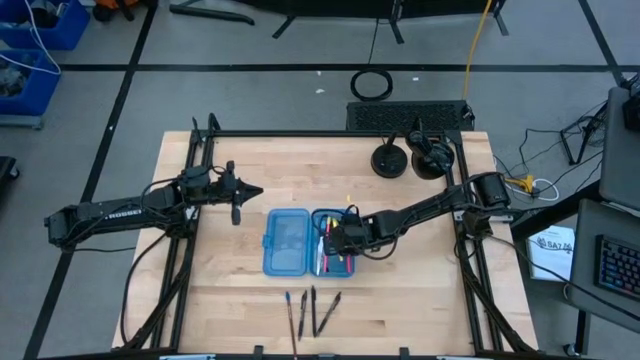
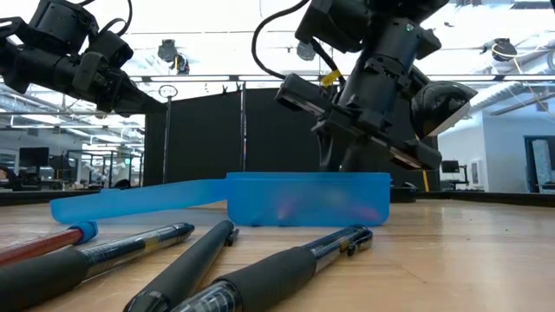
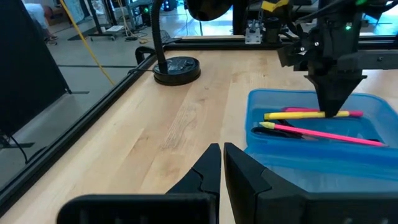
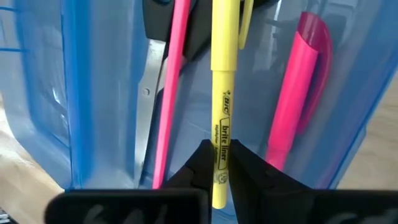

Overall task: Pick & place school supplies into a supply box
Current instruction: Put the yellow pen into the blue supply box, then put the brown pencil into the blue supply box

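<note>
High view: translucent blue hinged pencil case (image 1: 287, 242) lies open mid-table, both halves flat; right gripper (image 1: 340, 238) is down in its right half, left gripper (image 1: 238, 193) hangs apart over bare wood to the case's upper left; three dark pens (image 1: 312, 312) and a red one with a blue end lie loose near the front edge, well apart from the case; two round black bases (image 1: 410, 160) sit by the back edge. The right wrist view shows the contents most closely: yellow highlighter (image 4: 221, 93) between the nearly closed right fingers (image 4: 196, 165), pinched at its lower barrel; thin pink pen (image 4: 169, 93), scissor blade (image 4: 145, 112) and fat pink marker (image 4: 298, 93) alongside. Left wrist view: left fingers (image 3: 208, 171) pressed together, holding nothing; open wood ahead. Low view: case wall (image 2: 308, 198) low, the right gripper just above its rim.
</note>
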{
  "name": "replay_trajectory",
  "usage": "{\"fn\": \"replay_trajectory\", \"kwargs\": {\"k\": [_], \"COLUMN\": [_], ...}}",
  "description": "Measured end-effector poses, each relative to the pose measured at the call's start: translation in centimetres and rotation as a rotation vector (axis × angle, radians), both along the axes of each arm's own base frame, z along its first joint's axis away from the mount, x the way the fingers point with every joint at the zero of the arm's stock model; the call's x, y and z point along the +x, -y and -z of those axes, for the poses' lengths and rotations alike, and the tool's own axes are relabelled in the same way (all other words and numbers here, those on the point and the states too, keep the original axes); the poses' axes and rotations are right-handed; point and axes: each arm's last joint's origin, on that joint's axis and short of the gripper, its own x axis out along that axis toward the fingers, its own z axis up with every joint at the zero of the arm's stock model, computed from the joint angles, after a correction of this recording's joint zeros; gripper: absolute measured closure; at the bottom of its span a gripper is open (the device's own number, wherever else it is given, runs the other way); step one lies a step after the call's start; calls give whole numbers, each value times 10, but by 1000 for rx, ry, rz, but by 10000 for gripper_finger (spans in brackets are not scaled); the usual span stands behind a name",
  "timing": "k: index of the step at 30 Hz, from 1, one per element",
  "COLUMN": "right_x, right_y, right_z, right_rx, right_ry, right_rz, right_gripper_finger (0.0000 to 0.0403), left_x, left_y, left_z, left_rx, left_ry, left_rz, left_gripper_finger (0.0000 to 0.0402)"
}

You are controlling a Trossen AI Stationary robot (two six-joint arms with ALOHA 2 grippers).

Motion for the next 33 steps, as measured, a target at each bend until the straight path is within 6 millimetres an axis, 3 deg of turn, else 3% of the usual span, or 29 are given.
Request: {"fn": "replay_trajectory", "kwargs": {"k": [7,22,27,33], "right_x": [0,3,-1,-12], "right_y": [0,-1,0,-1], "right_z": [0,-12,-32,-66], "right_rx": [-1,-48,-114,-350], "right_ry": [-2,86,153,250], "right_rz": [-2,-108,-171,-322], "right_gripper_finger": [334,308,308,318], "left_x": [0,0,0,0], "left_y": [0,0,0,0], "left_z": [0,0,0,0], "left_rx": [0,-4,-1,7], "left_ry": [0,0,-2,-2], "left_rz": [0,-1,0,3], "left_gripper_finger": [376,376,376,376]}}
